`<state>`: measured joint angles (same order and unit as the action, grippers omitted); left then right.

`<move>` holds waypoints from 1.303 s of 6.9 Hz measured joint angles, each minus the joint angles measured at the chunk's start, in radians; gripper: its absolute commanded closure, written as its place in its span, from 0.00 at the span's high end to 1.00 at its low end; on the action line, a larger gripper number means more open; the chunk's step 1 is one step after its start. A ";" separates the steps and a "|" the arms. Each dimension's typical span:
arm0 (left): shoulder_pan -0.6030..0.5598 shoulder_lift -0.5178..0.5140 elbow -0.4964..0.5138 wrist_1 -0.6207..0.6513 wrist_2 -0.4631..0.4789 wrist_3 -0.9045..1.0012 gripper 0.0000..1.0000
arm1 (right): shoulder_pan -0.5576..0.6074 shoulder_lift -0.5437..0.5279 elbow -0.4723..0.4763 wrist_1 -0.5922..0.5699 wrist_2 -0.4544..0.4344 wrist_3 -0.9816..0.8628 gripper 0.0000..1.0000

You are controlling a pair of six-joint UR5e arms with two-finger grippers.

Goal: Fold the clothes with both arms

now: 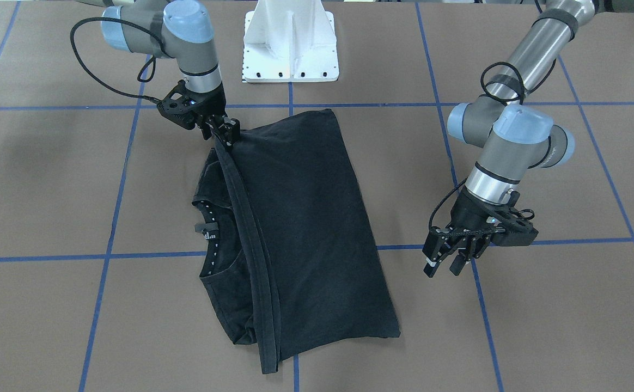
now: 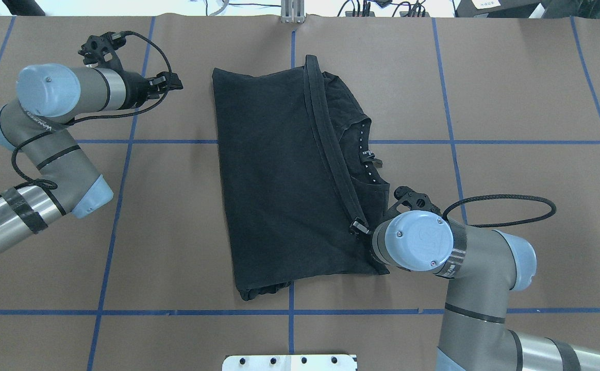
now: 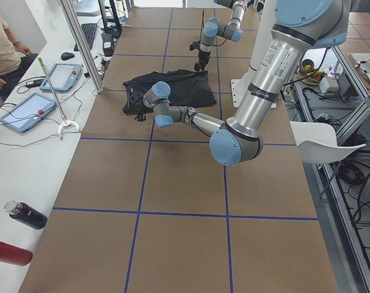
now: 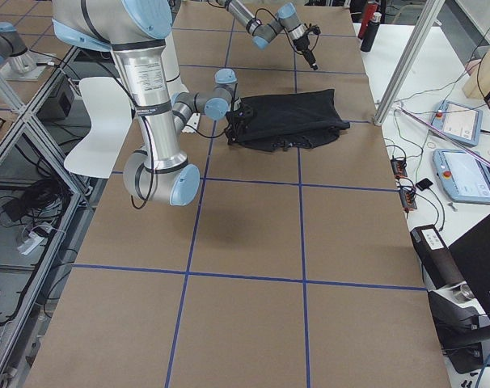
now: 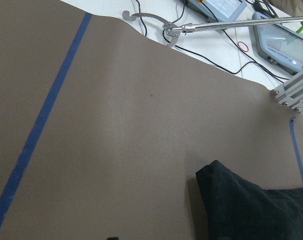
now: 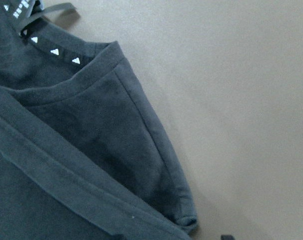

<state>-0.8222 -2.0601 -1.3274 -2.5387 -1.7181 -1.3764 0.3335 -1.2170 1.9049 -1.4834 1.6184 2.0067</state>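
The black short-sleeved T-shirt (image 1: 306, 218) lay in the middle of the brown paper-covered desk (image 1: 540, 326), doubled over on itself. Its stitched bottom hem (image 1: 251, 228) ran slantwise across the body, just short of the ribbed neck collar (image 1: 211, 239), which showed with its label beyond the fold. One large fold therefore looked nearly made.

The right arm's black two-finger gripper (image 1: 225, 133) was at the hem's corner nearest the robot. Its jaws appeared part open at the cloth, which rose a little to meet them. The wrist hid the contact from above, so this was likely rather than certain.

The left arm's black two-finger gripper (image 1: 445, 264) hung well apart from the shirt on the other side, jaws spread and holding nothing.

What seemed left to do was to square the slanting hem, then fold the long bundle again into a compact stack.
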 measured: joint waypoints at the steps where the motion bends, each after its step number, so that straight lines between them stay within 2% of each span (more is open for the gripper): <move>1: 0.000 0.000 0.000 0.000 0.000 -0.001 0.73 | -0.001 0.000 -0.004 0.000 -0.015 0.043 0.70; 5: 0.002 -0.001 -0.002 0.000 0.000 -0.001 0.73 | -0.019 0.002 -0.020 -0.001 -0.051 0.084 0.68; 6: 0.002 0.000 -0.002 0.001 0.000 -0.002 0.73 | -0.020 0.002 -0.022 -0.001 -0.051 0.082 0.58; 9: 0.002 0.000 -0.004 0.001 0.000 -0.005 0.73 | -0.023 0.005 -0.028 -0.001 -0.051 0.076 0.64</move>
<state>-0.8207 -2.0602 -1.3319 -2.5377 -1.7181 -1.3815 0.3103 -1.2122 1.8767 -1.4849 1.5677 2.0831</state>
